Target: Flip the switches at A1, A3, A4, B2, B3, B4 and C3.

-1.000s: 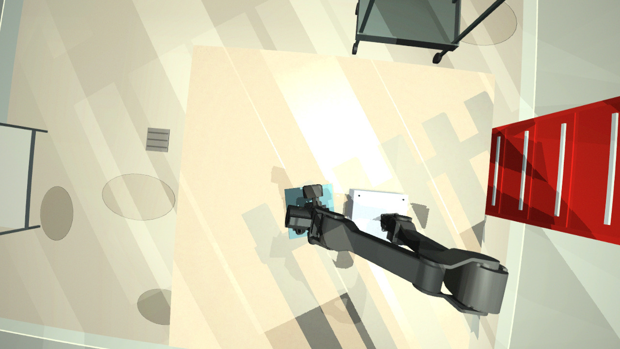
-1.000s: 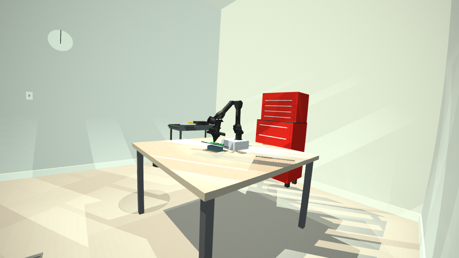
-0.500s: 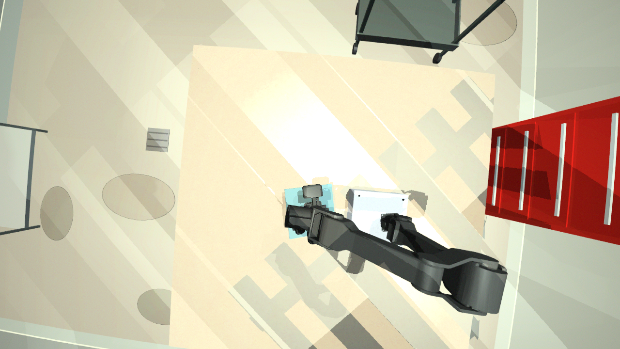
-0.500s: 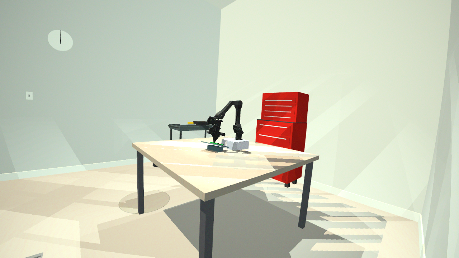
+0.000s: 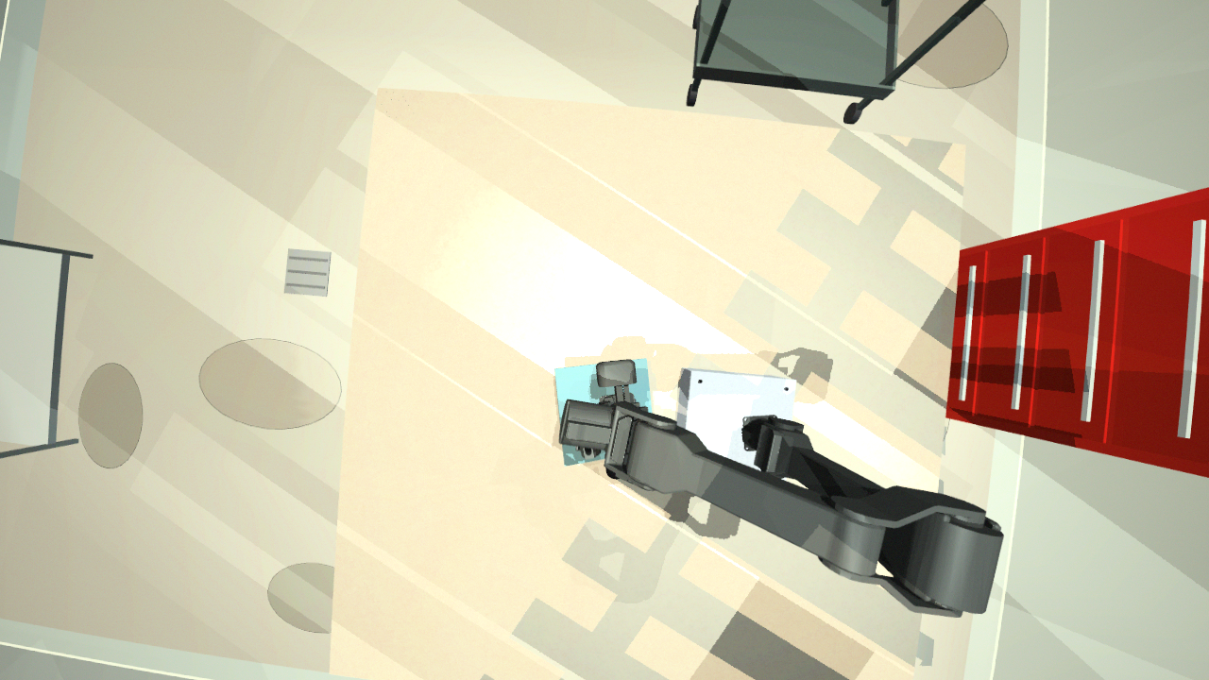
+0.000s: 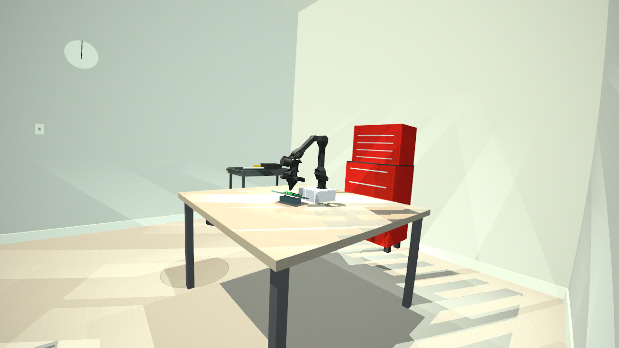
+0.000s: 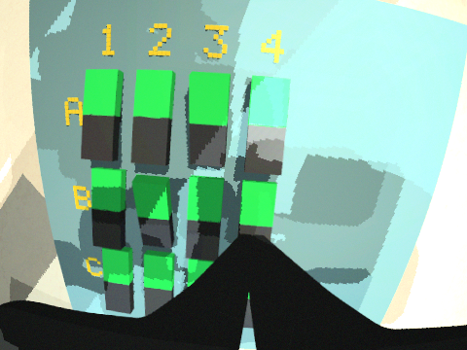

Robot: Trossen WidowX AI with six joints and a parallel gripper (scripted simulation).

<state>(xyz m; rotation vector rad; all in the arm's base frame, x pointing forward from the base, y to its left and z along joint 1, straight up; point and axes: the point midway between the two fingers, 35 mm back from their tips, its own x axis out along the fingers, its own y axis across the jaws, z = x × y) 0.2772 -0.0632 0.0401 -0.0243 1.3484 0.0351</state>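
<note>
The teal panel (image 5: 572, 384) (image 7: 341, 112) carries green-and-dark rocker switches, green halves toward the far side. In the wrist view, A1 (image 7: 102, 92), A2 (image 7: 154, 92), A3 (image 7: 209, 98) and A4 (image 7: 269, 103) show whole, as do B1 (image 7: 108, 192), B2 (image 7: 153, 196) and B3 (image 7: 205, 199). C1 (image 7: 118, 264) shows; C2 (image 7: 160, 269) and C3 (image 7: 198, 270) are partly hidden. C4 is mostly hidden. My gripper (image 6: 292, 188) (image 7: 251, 245) is shut and empty, its tips over the near, dark end of B4 (image 7: 258, 204). Contact and which ends are raised are unclear.
The white base block (image 5: 735, 397) (image 6: 322, 194) stands beside the panel on the wooden table (image 5: 456, 473) (image 6: 242, 216). A red tool cabinet (image 5: 1064, 321) (image 6: 380, 147) and a dark cart (image 5: 794, 42) (image 6: 259, 172) stand beyond the table. Shadows and bright patches cross the panel.
</note>
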